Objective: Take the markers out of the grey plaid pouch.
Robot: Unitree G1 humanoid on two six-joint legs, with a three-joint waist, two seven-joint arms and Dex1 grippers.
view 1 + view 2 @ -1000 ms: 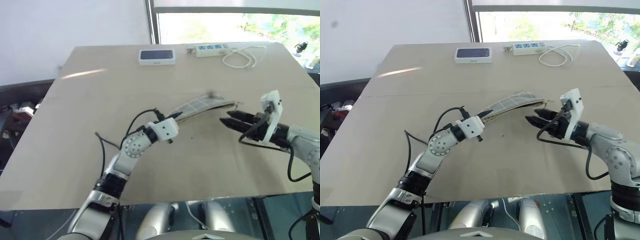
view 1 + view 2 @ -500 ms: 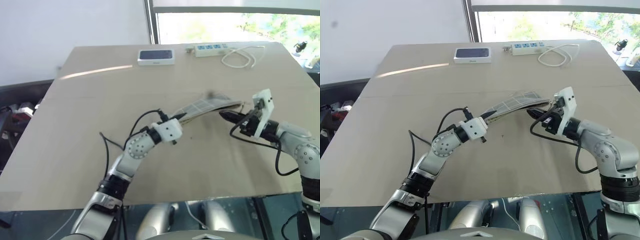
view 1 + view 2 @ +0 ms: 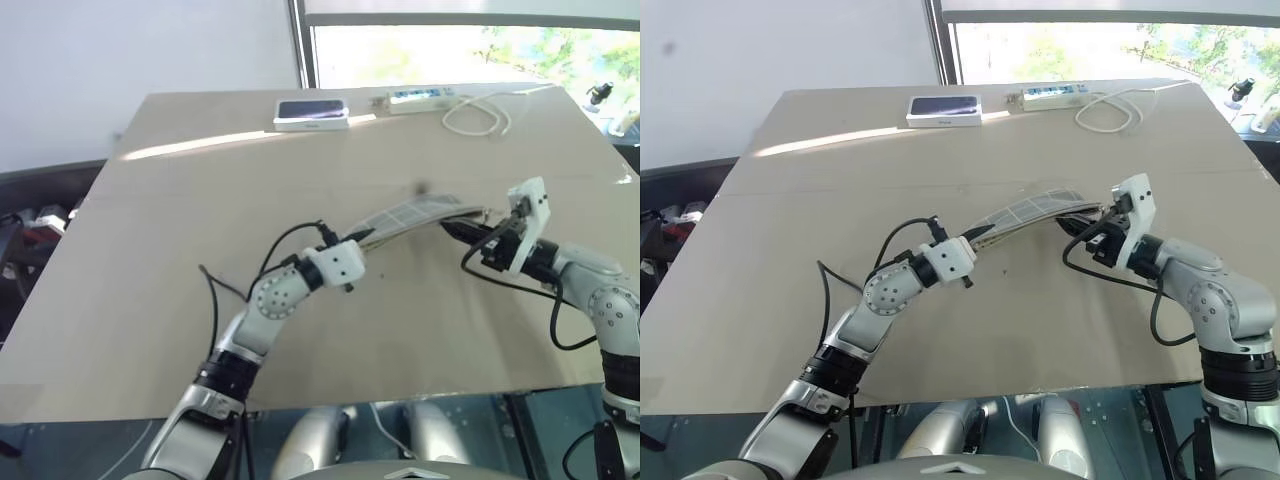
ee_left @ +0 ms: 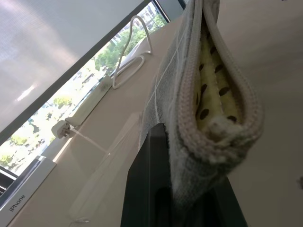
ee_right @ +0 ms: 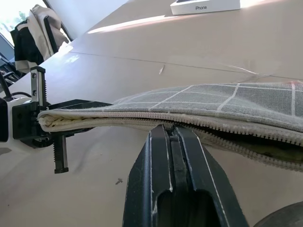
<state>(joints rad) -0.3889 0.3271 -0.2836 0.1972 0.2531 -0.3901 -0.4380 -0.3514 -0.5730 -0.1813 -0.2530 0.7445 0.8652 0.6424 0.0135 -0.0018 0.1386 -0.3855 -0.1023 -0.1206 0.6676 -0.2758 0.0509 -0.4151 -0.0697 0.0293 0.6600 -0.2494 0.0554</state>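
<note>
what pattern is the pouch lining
Pale yellow with dark dots, clearest in the left wrist view inside the pouch.

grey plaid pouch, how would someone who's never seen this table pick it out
On the wide tan table, look at the middle, between the robot's two arms. The grey plaid pouch hangs there off the tabletop, pinched at one end by the left gripper. Unlike the white-edged box and power strip at the far edge, it is soft fabric, grey with thin white grid lines.

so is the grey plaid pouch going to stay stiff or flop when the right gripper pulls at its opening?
Probably floppy: the grey plaid pouch, pinched at one end by the left gripper, arches and sags toward the right gripper. Likely light, since one pinch carries it. Woven fabric probably isn't slippery.
</note>
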